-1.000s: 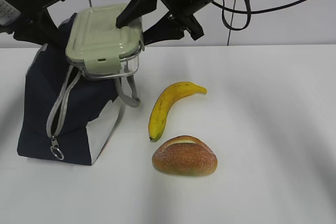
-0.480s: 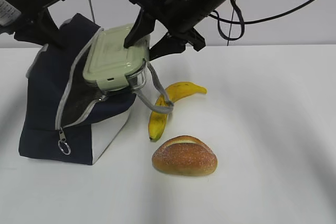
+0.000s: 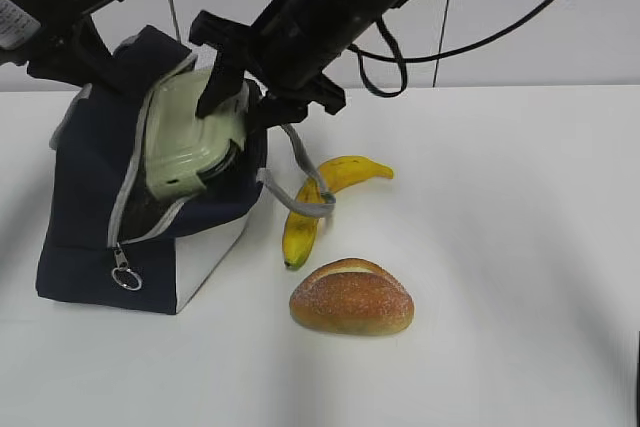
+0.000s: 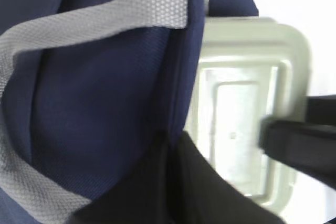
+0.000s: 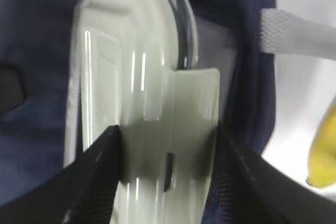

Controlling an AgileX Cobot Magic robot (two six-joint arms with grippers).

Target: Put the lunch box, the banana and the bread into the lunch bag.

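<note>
Where navy fabric gapes, a smooth rounded sage-lidded lunch box (image 3: 190, 137).

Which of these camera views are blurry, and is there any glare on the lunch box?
Exterior view: banana and bread are sharp, lighting soft and even. Left wrist view: lunch bag fabric and lunch box lid are soft, too close for focus. Right wrist view: the right tool is blurred; bright vertical glare streaks run down the lid.

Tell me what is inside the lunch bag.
The lunch box, tilted on edge, is partly inside the lunch bag, clamped by the right gripper. Its lower end and the bag's bottom are hidden by the fabric.
</note>
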